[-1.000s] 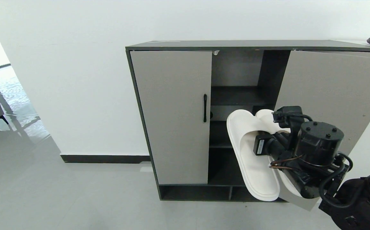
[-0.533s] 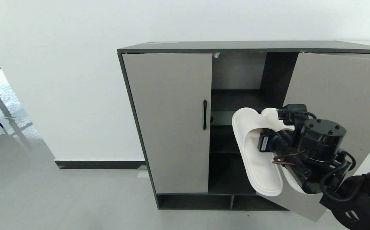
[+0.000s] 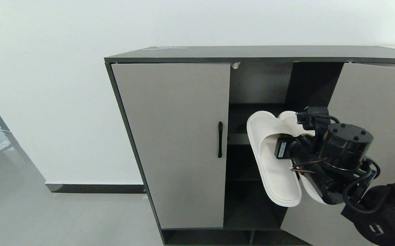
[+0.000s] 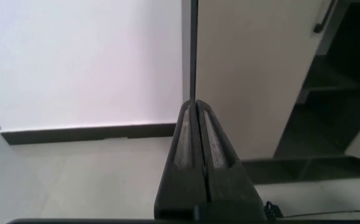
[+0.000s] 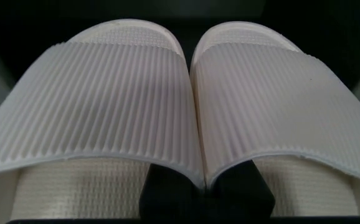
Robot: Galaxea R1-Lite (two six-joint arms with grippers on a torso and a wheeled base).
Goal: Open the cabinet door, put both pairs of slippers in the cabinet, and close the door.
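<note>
Closer now stands the robot's viewpoint to the cabinet [image 3: 197,53], which looms larger than a second ago, while the white slippers [image 3: 269,153] ride slightly higher against the dark opening. The right gripper [image 5: 207,198] is clamped on the adjoining inner sides of both slippers, holding the pair side by side in the air just in front of the open right half, toes pointing up and toward the far shelves, heels hanging down and nearer the robot. The left gripper [image 4: 195,140] hangs low, in front of the cabinet's left end, its fingers pressed together on nothing. The left door [image 3: 170,143] is closed, its black handle [image 3: 220,139] near the left slipper; the right door [image 3: 378,112] stands swung wide behind the right arm. Trouble could come from that single central pinch: a nudge of the toes against a shelf edge [image 3: 238,138] would likely twist one slipper loose and drop it to the floor. Drifting left risks catching the closed door's edge, and a wide elbow could knock the open door. The shelf must also take the pair's full length, or the heels may block closing.
</note>
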